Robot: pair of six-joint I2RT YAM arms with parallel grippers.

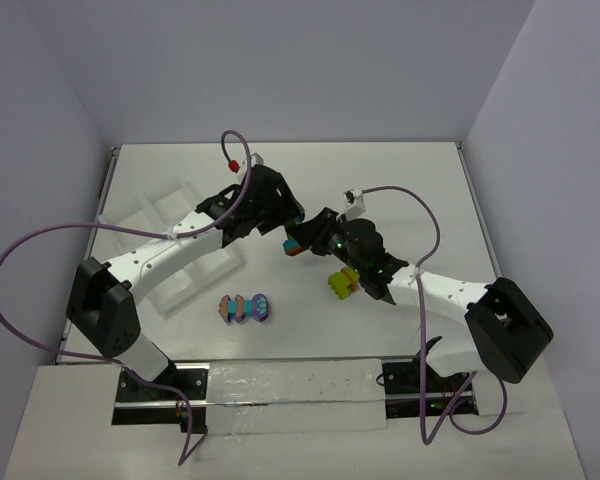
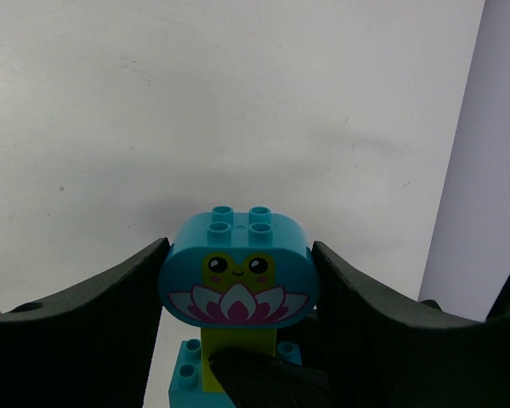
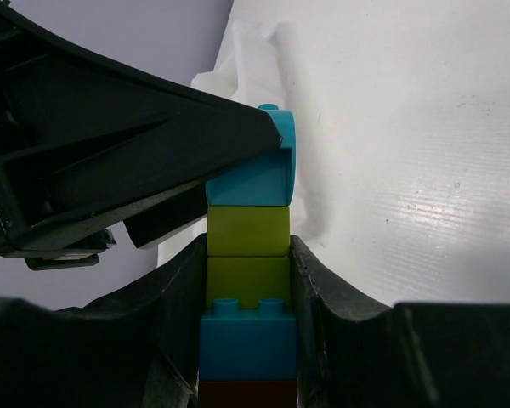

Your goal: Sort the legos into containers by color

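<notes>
two tools share one lego stack (image 1: 293, 244) above the desk (image 1: 410, 180) centre: left tool (image 2: 238, 293) clamped on its turquoise frog brick (image 2: 238, 234), right tool (image 3: 248, 289) clamped on the lime bricks (image 3: 248, 246). a skewed pull could fling pieces, missing the tray (image 1: 158, 205) at 10 o'clock.

Bright, even, diffuse light fills the overhead view, and the white table (image 1: 400, 160) carries only soft, pale shadows. In both wrist views the lego cluster (image 2: 238, 272) is sharp, while the dark jaws along the lower frame sink into near-black.
</notes>
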